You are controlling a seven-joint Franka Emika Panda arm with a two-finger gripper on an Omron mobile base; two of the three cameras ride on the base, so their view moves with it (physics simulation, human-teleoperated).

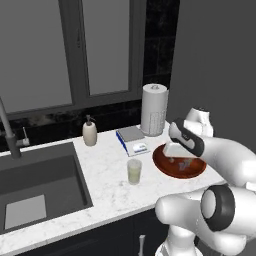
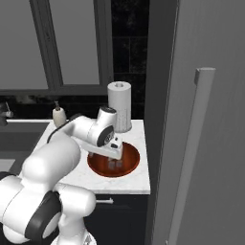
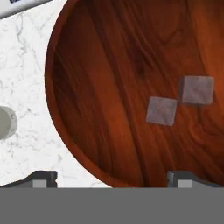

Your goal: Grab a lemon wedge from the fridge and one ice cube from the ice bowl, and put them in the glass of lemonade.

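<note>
Marble counter [image 1: 107, 185]: end effector [image 3: 111, 177] wide open, empty, above ice bowl [image 3: 100, 87].

Reddish-brown wood-grained ice bowl [image 3: 109, 78], pale grey ice cubes [image 3: 162, 110], white grey-veined marble counter [image 1: 107, 175], pale yellow-green lemonade [image 1: 134, 172]

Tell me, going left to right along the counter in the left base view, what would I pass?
Faucet → sink → soap dispenser → glass of lemonade → ice bowl, with the open gripper above it.
</note>
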